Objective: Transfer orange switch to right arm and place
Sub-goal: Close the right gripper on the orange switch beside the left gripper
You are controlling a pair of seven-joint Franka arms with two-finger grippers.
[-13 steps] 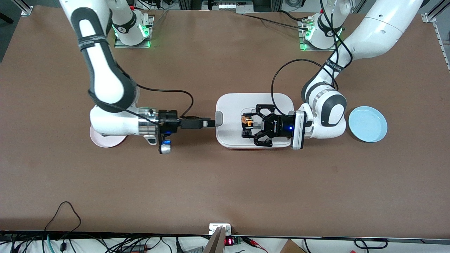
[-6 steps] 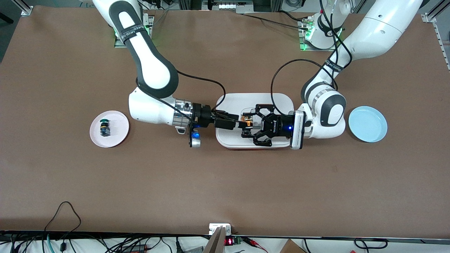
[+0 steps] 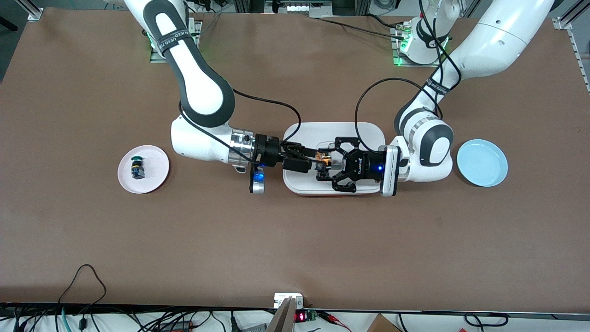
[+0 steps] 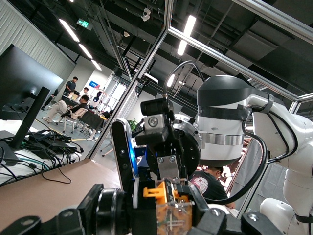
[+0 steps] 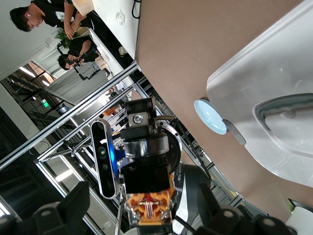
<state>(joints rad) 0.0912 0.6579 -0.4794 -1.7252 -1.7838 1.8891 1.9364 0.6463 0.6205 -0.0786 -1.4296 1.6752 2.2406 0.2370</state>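
Orange shows between two claws over the white tray at the middle of the brown surface. The orange switch is clamped in the left claw, whose wide black linkage reaches in from the tray's 3 o'clock side. The right claw comes in from 9 o'clock, its slim fingers spread on either side of the switch, not clenched on it. In the left wrist view the switch sits just in front of the right claw's wrist. A pink saucer toward the right arm's end carries a green-capped switch; a blue saucer lies toward the left arm's end.
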